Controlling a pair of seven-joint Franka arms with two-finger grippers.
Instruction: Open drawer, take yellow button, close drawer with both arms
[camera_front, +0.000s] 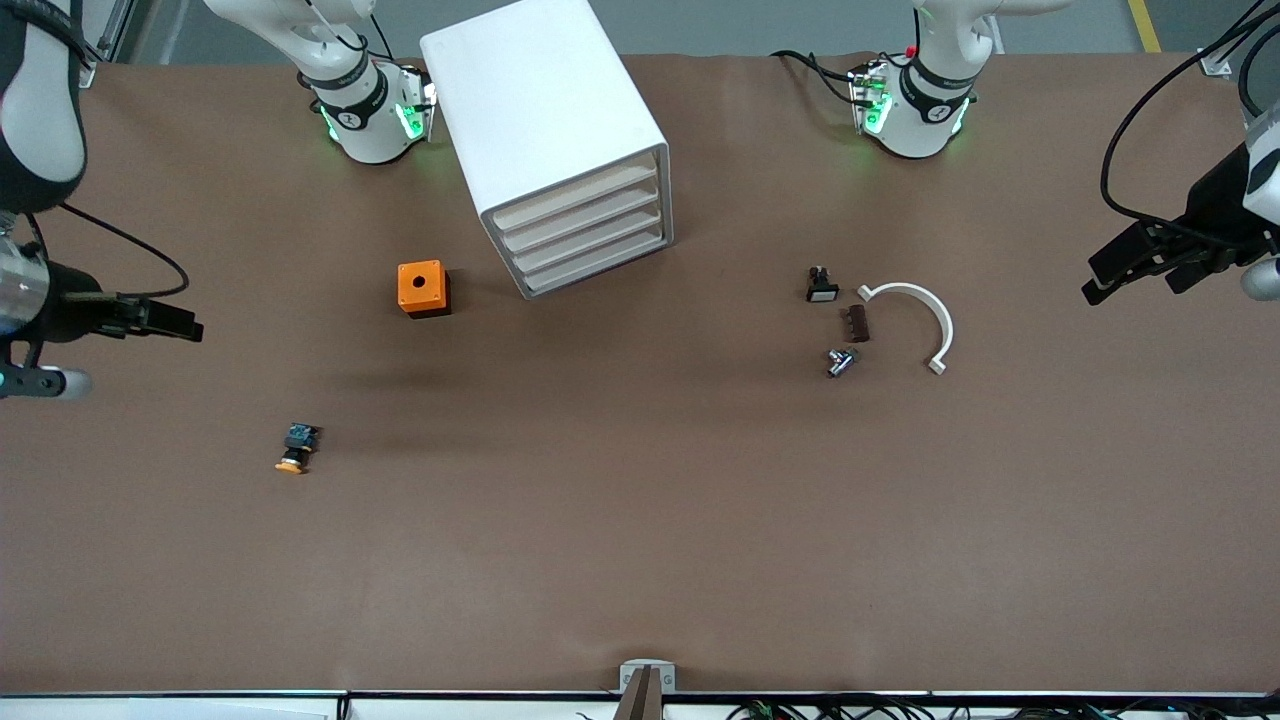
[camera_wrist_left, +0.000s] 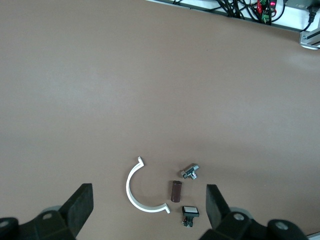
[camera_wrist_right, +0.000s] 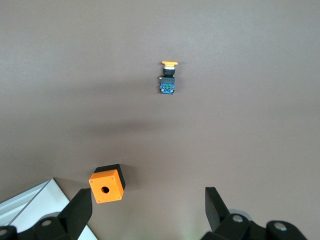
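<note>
The white cabinet (camera_front: 545, 110) stands between the arm bases, and its top drawer (camera_front: 575, 205) is shut like the three below it. The button (camera_front: 297, 448), with an orange cap and a blue rear block, lies on the brown table toward the right arm's end, nearer the front camera than the orange cube (camera_front: 423, 288). It also shows in the right wrist view (camera_wrist_right: 168, 77). My right gripper (camera_front: 185, 325) is open and empty, up in the air at the right arm's end of the table. My left gripper (camera_front: 1100, 280) is open and empty, up at the left arm's end.
A black-and-white switch (camera_front: 821, 285), a brown block (camera_front: 857, 323), a metal fitting (camera_front: 840, 361) and a white curved piece (camera_front: 925, 315) lie toward the left arm's end. The left wrist view shows the curved piece (camera_wrist_left: 131, 192). The right wrist view shows the orange cube (camera_wrist_right: 106, 184) and a cabinet corner (camera_wrist_right: 30, 210).
</note>
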